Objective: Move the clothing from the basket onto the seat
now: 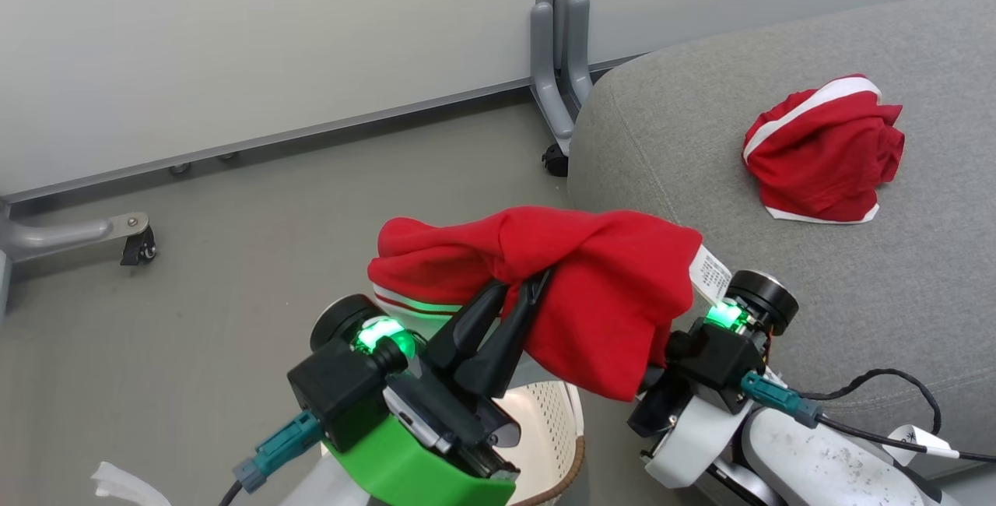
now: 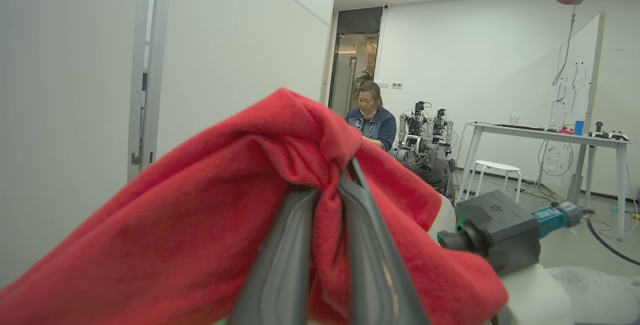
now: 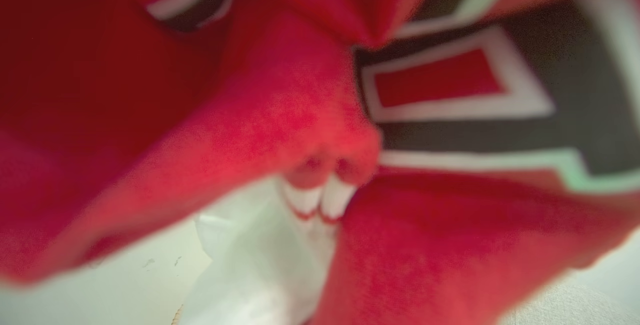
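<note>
Where the grey seat (image 1: 856, 296) takes up the right of the head view, one red garment (image 1: 825, 152) lies crumpled on it, well in from the edge; the second garment (image 1: 607, 280) hangs in the air above the basket (image 1: 556, 420), near the seat's corner; left gripper (image 1: 521, 286) pinches a bunched fold at its middle, fingers pressed together on cloth; right gripper (image 1: 685, 354) closed, fingers buried under the drape, grip on fabric not certain; white label tag (image 1: 710, 272) shows at the right hem. Judged light, limp, non-slippery; sags off any single pinch, so hold at gathered folds, not trim.
</note>
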{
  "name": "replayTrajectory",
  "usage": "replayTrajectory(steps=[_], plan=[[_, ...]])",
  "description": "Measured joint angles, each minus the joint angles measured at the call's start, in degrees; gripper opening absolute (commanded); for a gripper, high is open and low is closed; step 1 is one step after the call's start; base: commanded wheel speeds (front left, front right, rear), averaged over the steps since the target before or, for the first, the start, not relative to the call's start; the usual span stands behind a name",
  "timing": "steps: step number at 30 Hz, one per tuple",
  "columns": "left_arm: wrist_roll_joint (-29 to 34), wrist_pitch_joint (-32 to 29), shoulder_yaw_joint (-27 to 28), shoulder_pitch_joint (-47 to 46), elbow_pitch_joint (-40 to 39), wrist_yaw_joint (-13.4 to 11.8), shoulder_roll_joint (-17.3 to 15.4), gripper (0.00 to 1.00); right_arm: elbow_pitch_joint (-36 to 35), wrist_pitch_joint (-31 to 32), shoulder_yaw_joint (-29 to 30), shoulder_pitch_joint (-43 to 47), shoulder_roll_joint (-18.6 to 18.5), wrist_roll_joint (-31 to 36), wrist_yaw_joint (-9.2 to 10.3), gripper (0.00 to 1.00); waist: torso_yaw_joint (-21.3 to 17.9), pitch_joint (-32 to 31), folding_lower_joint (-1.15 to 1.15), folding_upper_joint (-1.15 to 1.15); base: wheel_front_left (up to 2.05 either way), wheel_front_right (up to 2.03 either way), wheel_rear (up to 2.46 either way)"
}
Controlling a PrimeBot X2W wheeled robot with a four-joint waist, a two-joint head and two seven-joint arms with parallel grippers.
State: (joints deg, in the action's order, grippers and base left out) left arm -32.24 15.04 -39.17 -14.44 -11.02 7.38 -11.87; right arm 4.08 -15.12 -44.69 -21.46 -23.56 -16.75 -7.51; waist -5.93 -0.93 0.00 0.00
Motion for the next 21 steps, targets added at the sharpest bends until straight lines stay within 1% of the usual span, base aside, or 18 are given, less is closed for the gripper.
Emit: replayTrajectory(steps=[2,3,4,5,10,12,15,21], plan=[[0.09,0.0,0.29,0.0,0.08,0.01,0.1,0.0,-0.02,0.0,0.12,0.0,-0.02,0.0,0.0,0.0,0.05,0.07,0.0,0.0,0.0,0.0,0.0],[0.11,0.0,0.49,0.0,0.24,0.01,0.18,0.11,-0.04,0.0,0.23,0.0,-0.03,0.0,0.0,0.0,0.1,0.13,0.0,0.0,0.0,0.0,0.0],[0.16,0.0,0.6,0.01,0.43,0.01,0.19,0.48,-0.08,0.0,0.36,-0.01,-0.02,0.01,0.0,0.0,0.14,0.17,0.0,0.0,0.0,0.0,0.0],[0.55,0.0,0.67,0.01,0.68,0.01,0.19,1.0,-0.12,0.0,0.62,0.0,-0.02,0.09,0.0,0.0,0.2,0.23,0.0,0.0,0.0,0.0,0.0],[1.0,0.01,0.62,0.09,2.37,0.01,0.25,1.0,-0.78,0.0,3.34,0.36,0.92,-0.16,0.0,0.0,0.47,0.5,0.0,0.0,0.0,0.0,0.0],[1.55,0.0,1.14,0.4,3.05,0.01,0.21,1.0,-0.97,0.0,3.9,0.7,1.11,-0.19,0.0,0.0,0.5,0.59,0.0,0.0,0.0,0.0,0.0],[2.08,0.0,2.08,1.72,3.74,0.01,-0.02,1.0,-1.46,0.0,6.26,1.18,1.45,-0.44,0.0,0.0,0.62,0.67,0.0,0.0,0.0,0.0,0.0],[4.2,0.0,3.1,4.0,6.14,0.01,-1.69,1.0,-2.3,0.0,10.82,2.49,2.55,-0.53,0.0,0.0,1.28,0.79,0.0,0.0,0.0,0.0,0.0]])
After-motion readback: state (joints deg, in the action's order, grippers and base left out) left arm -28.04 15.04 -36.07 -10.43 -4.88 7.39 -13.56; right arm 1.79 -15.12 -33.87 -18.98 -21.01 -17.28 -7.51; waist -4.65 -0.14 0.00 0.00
